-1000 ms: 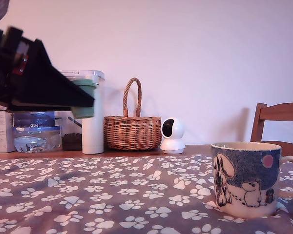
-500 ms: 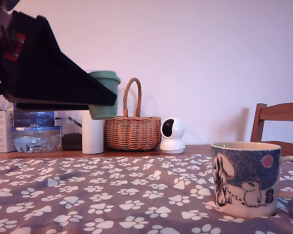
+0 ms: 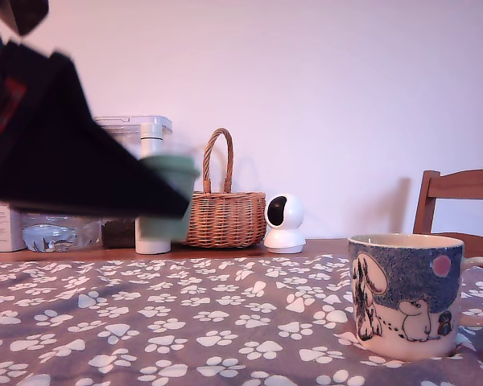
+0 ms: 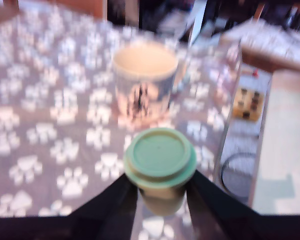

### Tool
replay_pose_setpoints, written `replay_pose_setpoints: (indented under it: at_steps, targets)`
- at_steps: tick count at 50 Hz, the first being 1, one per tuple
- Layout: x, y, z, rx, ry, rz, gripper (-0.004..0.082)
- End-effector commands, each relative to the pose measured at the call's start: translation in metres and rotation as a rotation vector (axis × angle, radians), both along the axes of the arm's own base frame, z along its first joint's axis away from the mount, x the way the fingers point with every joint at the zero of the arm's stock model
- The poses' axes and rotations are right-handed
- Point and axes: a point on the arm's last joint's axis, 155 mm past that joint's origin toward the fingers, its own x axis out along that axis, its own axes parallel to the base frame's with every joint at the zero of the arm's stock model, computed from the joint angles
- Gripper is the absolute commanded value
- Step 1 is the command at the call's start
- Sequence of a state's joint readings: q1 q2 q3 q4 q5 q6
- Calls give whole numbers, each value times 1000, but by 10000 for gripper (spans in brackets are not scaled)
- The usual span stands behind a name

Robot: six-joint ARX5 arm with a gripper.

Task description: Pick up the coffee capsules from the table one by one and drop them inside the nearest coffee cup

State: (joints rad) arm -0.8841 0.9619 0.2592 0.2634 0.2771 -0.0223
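Note:
My black gripper (image 3: 171, 197) comes in from the exterior view's left, high above the table, shut on a pale green coffee capsule (image 3: 167, 199). In the wrist view the capsule (image 4: 160, 159) sits rim up between the two black fingers (image 4: 121, 200). The blue Moomin coffee cup (image 3: 406, 293) stands on the paw-print cloth of the table (image 3: 185, 322) at the exterior view's right, well away from the gripper. From the wrist camera the cup (image 4: 145, 80) shows its open cream inside, beyond the capsule. Both views are blurred by motion.
Along the back stand a white bottle (image 3: 151, 193), a wicker basket (image 3: 220, 211), a small white camera (image 3: 285, 223) and boxes (image 3: 32, 221). A wooden chair back (image 3: 459, 201) rises behind the cup. The wrist view shows the table's edge (image 4: 230, 125) and floor beside it.
The gripper with the capsule swung from the exterior view's left toward the right and dipped a little lower. The cup has not moved.

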Motion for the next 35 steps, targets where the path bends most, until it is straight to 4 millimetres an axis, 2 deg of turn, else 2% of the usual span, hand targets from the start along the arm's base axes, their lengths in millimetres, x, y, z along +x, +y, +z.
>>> replay_pose_setpoints:
  at_steps: [1,19,35]
  targets:
    - [5,-7,21,-34,-37,-1,73]
    - [19,-18,30,38,-33,7,74]
    - [34,-47,42,85,-58,-26,75]
